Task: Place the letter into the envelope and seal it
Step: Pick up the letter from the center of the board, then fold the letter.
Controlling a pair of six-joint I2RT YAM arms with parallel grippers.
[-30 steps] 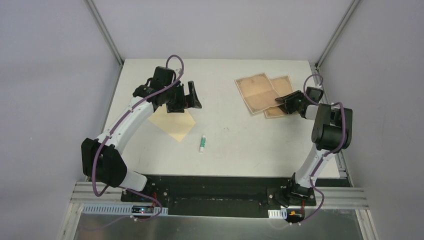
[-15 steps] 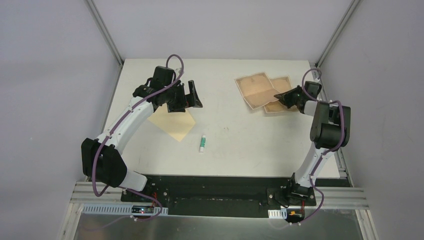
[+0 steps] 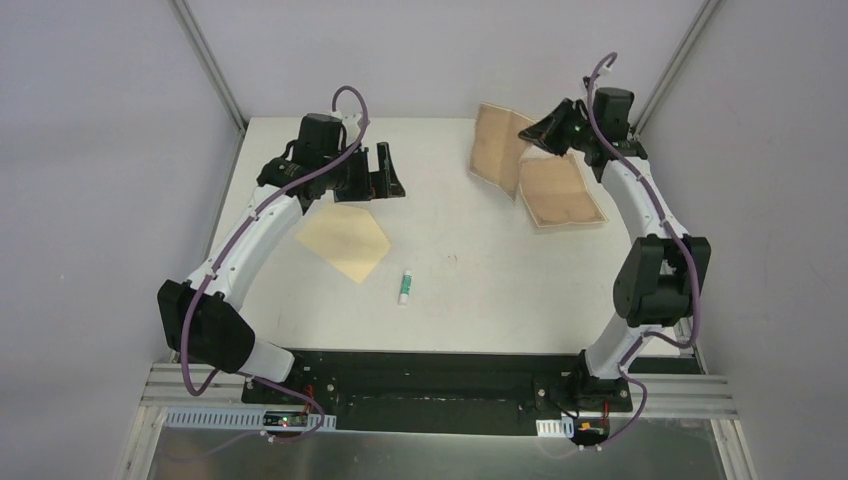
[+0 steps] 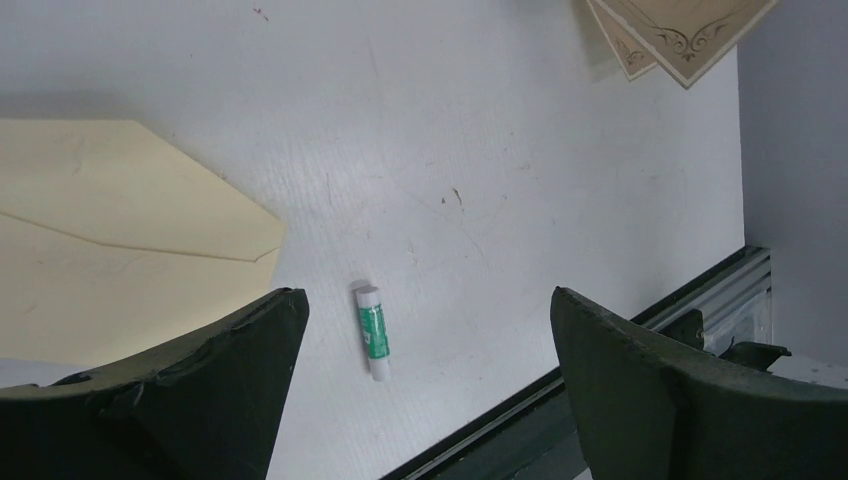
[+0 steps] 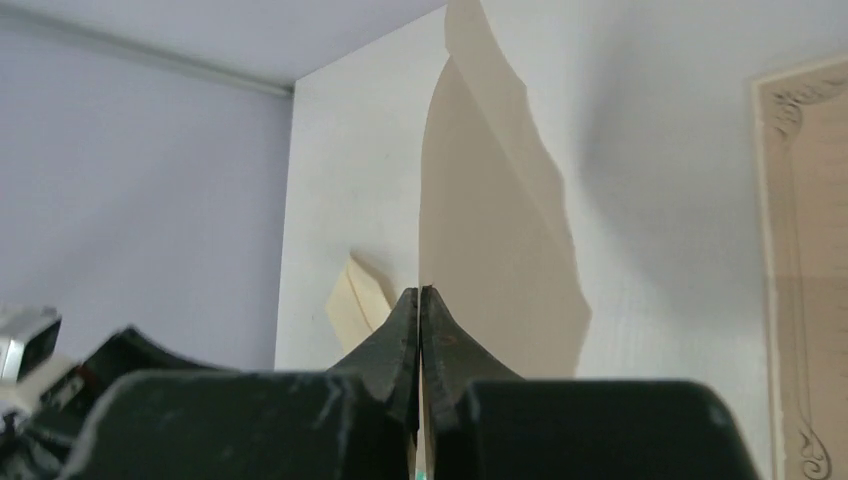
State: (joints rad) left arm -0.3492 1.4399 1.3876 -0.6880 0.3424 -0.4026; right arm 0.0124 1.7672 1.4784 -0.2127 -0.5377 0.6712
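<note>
The yellow-tan envelope [image 3: 345,240] lies flat on the left of the table, flap open; it also shows in the left wrist view [image 4: 120,230]. My left gripper [image 3: 378,178] hovers open and empty above its far side, jaws wide apart [image 4: 428,298]. My right gripper [image 3: 545,130] is shut on one edge of a cream-beige letter [image 3: 497,145] and holds it off the table at the back right, hanging tilted. In the right wrist view the sheet [image 5: 490,230] runs up from the shut jaws [image 5: 420,292]. A second bordered sheet [image 3: 560,195] lies flat below it.
A small white-green glue stick [image 3: 405,286] lies in front of the envelope near the table's middle, also in the left wrist view [image 4: 372,331]. The grey walls and frame posts stand close behind the right gripper. The table's black front rail [image 4: 600,350] is near.
My right gripper has risen and swung back from the table's right edge, lifting one sheet off the other. The left gripper has moved slightly back, uncovering more of the envelope.
</note>
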